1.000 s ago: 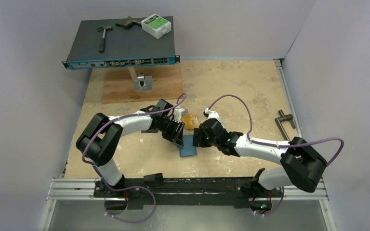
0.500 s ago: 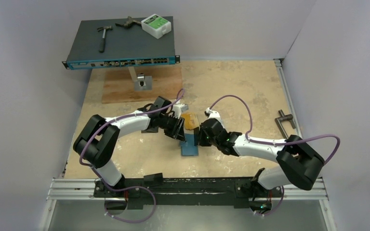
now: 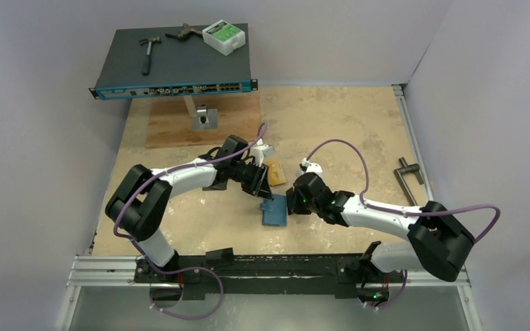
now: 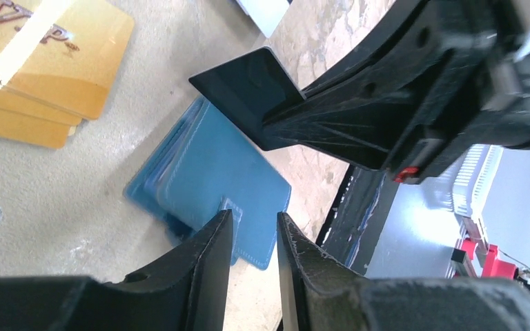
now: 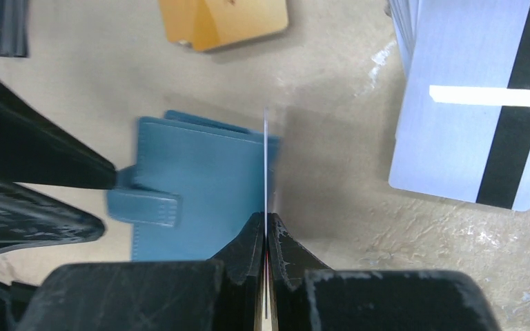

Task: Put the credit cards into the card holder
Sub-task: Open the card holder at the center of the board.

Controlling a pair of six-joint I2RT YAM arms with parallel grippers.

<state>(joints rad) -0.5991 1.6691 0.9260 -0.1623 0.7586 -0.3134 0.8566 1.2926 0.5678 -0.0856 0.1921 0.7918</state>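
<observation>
The teal card holder (image 3: pixel 274 212) lies shut on the table, its snap tab (image 5: pixel 145 207) to the left in the right wrist view. My right gripper (image 5: pixel 266 224) is shut on a thin silver card (image 5: pixel 266 165), seen edge-on over the holder's right edge (image 5: pixel 200 172). My left gripper (image 4: pixel 254 217) is slightly open and empty, just above the holder (image 4: pixel 207 172). The held card looks dark in the left wrist view (image 4: pixel 248 89). Orange-gold cards (image 3: pixel 277 172) lie just beyond the holder. Silver cards with a dark stripe (image 5: pixel 476 103) lie to the right.
The orange-gold cards also show in the left wrist view (image 4: pixel 34 62) and the right wrist view (image 5: pixel 224 21). A dark rack unit (image 3: pixel 176 65) with tools stands at the back left over a wooden board (image 3: pixel 172 127). A metal handle (image 3: pixel 408 176) lies at the right.
My right gripper has shifted a little right and nearer with the card. My left gripper has drawn back slightly towards the orange cards. The holder has stayed nearly in place.
</observation>
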